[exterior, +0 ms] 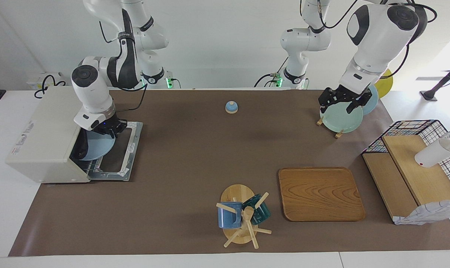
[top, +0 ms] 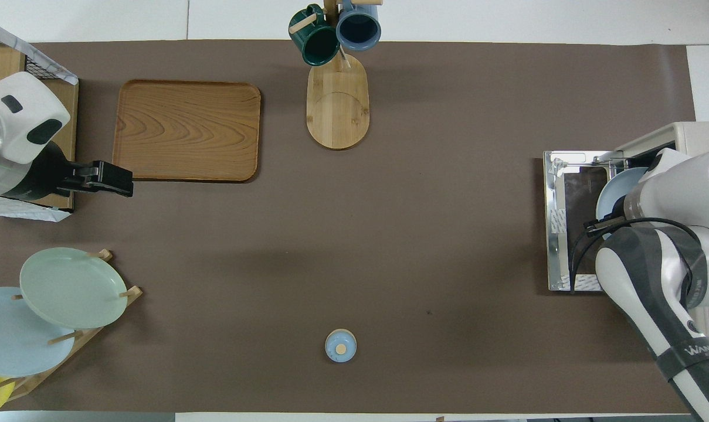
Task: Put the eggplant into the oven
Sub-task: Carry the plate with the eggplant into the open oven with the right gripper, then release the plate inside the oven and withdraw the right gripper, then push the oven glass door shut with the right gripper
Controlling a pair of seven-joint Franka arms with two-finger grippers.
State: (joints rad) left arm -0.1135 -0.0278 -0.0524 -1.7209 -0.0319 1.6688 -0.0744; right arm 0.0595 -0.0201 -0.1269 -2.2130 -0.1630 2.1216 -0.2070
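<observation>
The cream-white oven [exterior: 42, 137] stands at the right arm's end of the table with its glass door [exterior: 122, 150] dropped open. My right gripper [exterior: 106, 130] is over the door at the oven's mouth, opening at the rim of a light-blue plate [exterior: 98, 147]. The plate is partly inside the oven. The dark eggplant [exterior: 81, 147] lies on the plate, just inside the opening. In the overhead view the oven [top: 697, 136], door [top: 571, 225] and plate [top: 615, 190] show, while my arm hides the eggplant. My left gripper [exterior: 336, 103] is open over the plate rack.
A rack with green [exterior: 342, 118], blue and yellow plates stands at the left arm's end. A wooden tray [exterior: 319, 193], a mug tree with two mugs [exterior: 241, 214], a small blue bell [exterior: 231, 107] and a wire basket with shelves [exterior: 414, 163] are also on the table.
</observation>
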